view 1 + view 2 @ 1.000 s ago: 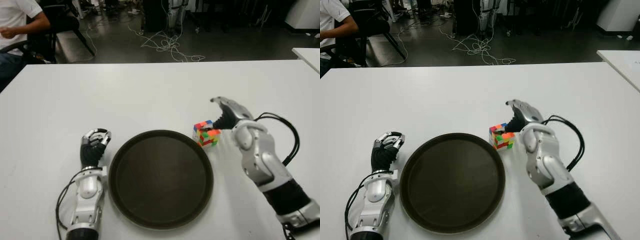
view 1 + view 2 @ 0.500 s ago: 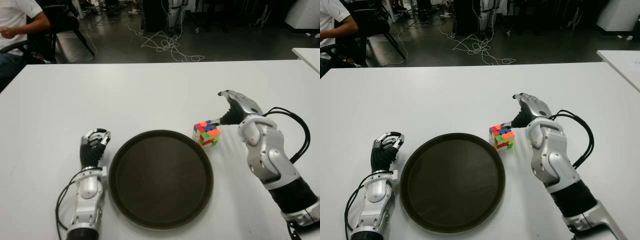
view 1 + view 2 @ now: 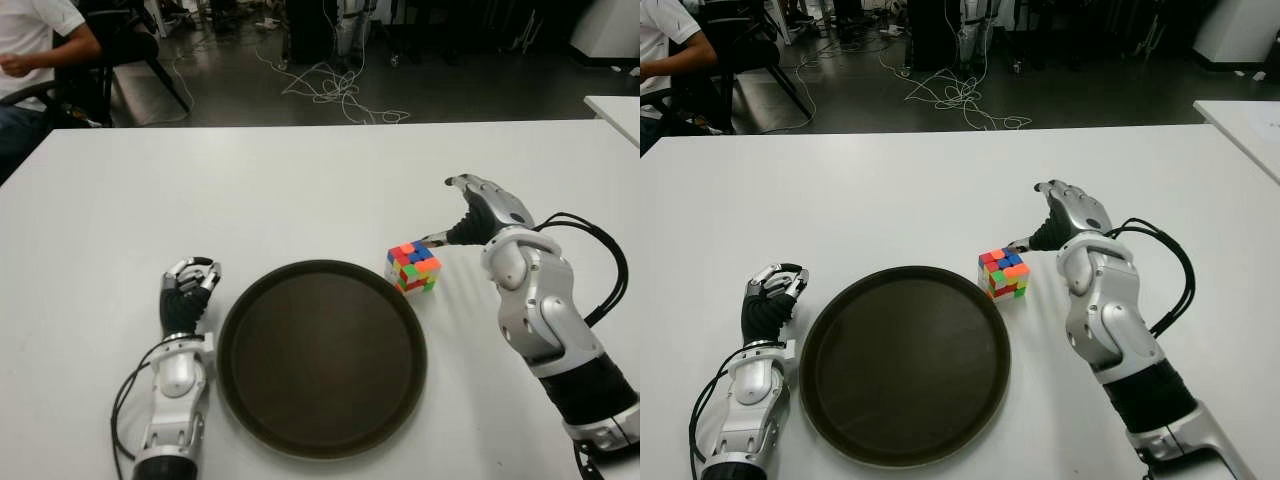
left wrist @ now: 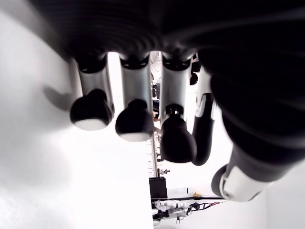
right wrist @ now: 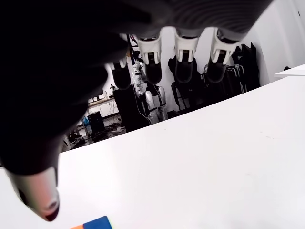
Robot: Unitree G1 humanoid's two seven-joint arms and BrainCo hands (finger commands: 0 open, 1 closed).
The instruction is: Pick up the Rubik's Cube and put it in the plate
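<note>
The Rubik's Cube (image 3: 414,266) sits on the white table (image 3: 300,190), just off the far right rim of the round dark plate (image 3: 322,355). My right hand (image 3: 460,214) hovers right of the cube and slightly beyond it, fingers spread and holding nothing; its thumb tip points toward the cube with a small gap between them. In the right wrist view the fingers (image 5: 185,52) stretch out straight, and a corner of the cube (image 5: 93,223) peeks in at the frame's edge. My left hand (image 3: 188,293) shows left of the plate, fingers curled and empty.
A person (image 3: 35,45) sits on a chair beyond the table's far left corner. Cables (image 3: 335,90) lie on the floor behind the table. Another white table's corner (image 3: 615,108) shows at the far right.
My right hand has pulled back from the cube, moving right and farther from me. The cube stays on the table beside the plate. The left hand has not moved.
</note>
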